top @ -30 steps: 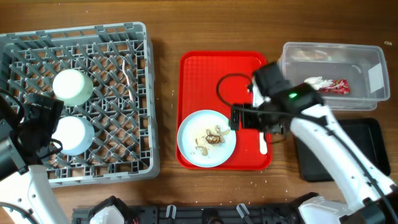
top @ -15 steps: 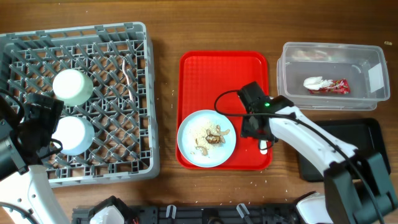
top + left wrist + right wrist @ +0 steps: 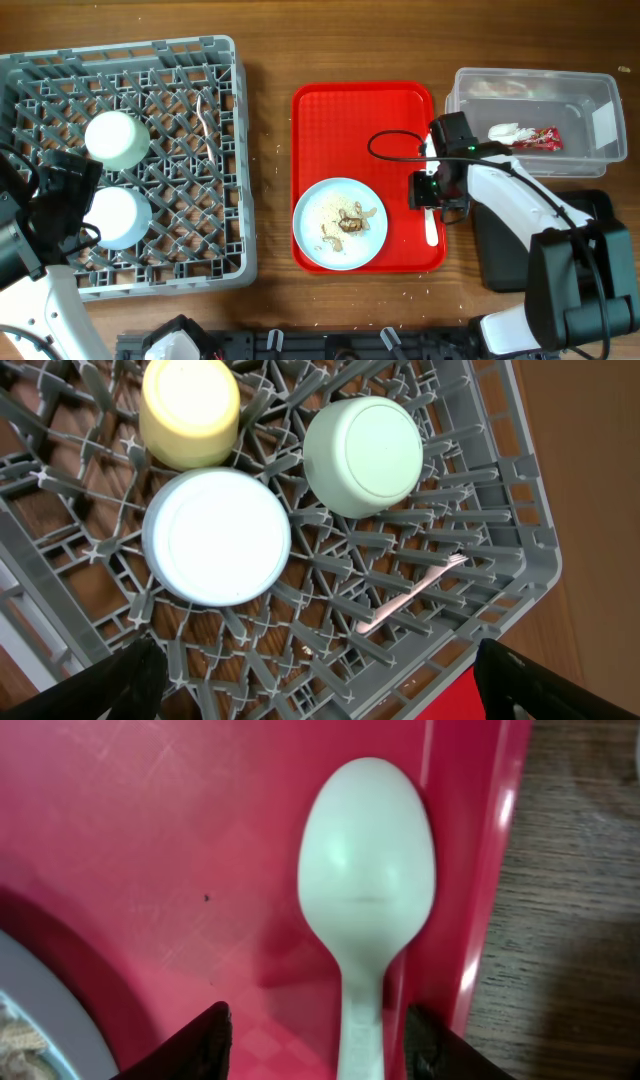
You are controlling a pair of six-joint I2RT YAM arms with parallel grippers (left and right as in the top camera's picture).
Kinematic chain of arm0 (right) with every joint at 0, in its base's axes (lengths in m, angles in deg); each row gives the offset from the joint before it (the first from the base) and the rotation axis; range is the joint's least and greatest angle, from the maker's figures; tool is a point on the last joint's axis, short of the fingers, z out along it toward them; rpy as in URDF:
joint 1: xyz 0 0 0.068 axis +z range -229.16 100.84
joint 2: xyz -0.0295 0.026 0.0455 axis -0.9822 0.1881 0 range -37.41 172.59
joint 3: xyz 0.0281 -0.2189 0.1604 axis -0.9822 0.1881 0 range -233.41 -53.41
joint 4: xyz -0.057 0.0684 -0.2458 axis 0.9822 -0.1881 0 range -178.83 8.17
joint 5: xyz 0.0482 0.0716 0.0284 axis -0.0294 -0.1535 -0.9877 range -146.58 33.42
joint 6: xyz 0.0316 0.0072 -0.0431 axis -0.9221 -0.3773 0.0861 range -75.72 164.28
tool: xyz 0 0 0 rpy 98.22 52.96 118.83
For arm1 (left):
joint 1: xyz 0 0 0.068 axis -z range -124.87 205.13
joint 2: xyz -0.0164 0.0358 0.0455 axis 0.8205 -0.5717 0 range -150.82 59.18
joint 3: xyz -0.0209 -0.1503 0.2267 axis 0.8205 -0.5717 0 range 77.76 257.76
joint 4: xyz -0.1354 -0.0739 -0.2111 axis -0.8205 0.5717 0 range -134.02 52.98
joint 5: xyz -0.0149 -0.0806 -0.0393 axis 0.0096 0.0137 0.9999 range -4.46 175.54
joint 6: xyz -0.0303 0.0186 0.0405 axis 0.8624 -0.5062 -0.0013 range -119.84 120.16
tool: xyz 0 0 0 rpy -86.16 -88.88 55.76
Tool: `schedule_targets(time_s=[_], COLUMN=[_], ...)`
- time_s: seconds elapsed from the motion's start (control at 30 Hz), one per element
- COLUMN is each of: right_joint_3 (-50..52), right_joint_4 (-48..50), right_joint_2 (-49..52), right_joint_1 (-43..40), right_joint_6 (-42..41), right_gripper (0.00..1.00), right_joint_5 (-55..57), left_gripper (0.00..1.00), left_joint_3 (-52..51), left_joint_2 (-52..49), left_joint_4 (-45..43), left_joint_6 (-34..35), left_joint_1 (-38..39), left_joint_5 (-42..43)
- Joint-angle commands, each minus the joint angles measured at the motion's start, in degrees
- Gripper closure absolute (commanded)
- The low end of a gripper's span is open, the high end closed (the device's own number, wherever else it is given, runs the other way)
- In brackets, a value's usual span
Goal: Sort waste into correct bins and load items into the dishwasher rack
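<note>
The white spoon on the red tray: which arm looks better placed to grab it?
Right. Its half-open right gripper hangs directly over the white spoon at the red tray's right edge, fingers either side of the handle. The left gripper is away over the dishwasher rack.

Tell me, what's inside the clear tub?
A white tissue and a red wrapper lie in the tub. Its white label hides a bit of the right side.

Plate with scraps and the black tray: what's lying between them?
A white plastic spoon on the red tray, beside its rim, below the right gripper. The overhead view shows it.
</note>
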Motion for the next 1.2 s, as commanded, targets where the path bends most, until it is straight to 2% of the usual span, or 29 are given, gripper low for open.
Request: schedule_targets(time_s=[0.0, 0.2, 0.37, 0.5, 0.63, 0.97, 1.0, 1.1, 1.17], right_joint_3=[0.4, 2.6, 3.1, 3.1, 3.1, 3.1, 3.1, 1.7, 0.5], right_joint_4=[-0.1, 0.7, 1.6, 1.3, 1.8, 4.1, 4.0, 1.7, 0.1], right_joint_2=[0.8, 0.9, 0.9, 0.9, 0.9, 4.8, 4.8, 4.8, 4.8], right_joint_1=[-0.1, -0.1, -0.1, 0.1, 2.7, 4.4, 4.4, 4.4, 4.4], right_joint_6=[2.6, -1.9, -0.3, -2.1, -4.3, -6.6, -6.5, -6.5, -6.6], right_gripper=[0.51, 0.58, 0.58, 0.65, 0.54, 0.61, 0.62, 0.84, 0.87], right_joint_5=[-1.5, 6.4, 2.5, 1.9, 4.4, 3.4, 3.4, 4.7, 7.0], left_gripper=[0.00, 0.00, 0.00, 0.00, 0.00, 0.00, 0.00, 0.00, 0.00], left_joint_3=[0.1, 0.1, 0.1, 0.1, 0.1, 0.1, 0.1, 0.1, 0.1], left_joint_2=[0.0, 0.0, 0.0, 0.0, 0.0, 0.0, 0.0, 0.0, 0.0], left_joint_4=[-0.1, -0.1, -0.1, -0.1, -0.1, -0.1, -0.1, -0.1, -0.1], left_joint_6=[-0.7, -0.7, -0.7, -0.7, -0.7, -0.7, -0.7, -0.7, -0.7], left_joint_1=[-0.3, -0.3, -0.3, -0.3, -0.3, -0.3, -0.3, -0.3, -0.3], left_joint_5=[0.9, 0.9, 0.9, 0.9, 0.9, 0.9, 0.9, 0.9, 0.9])
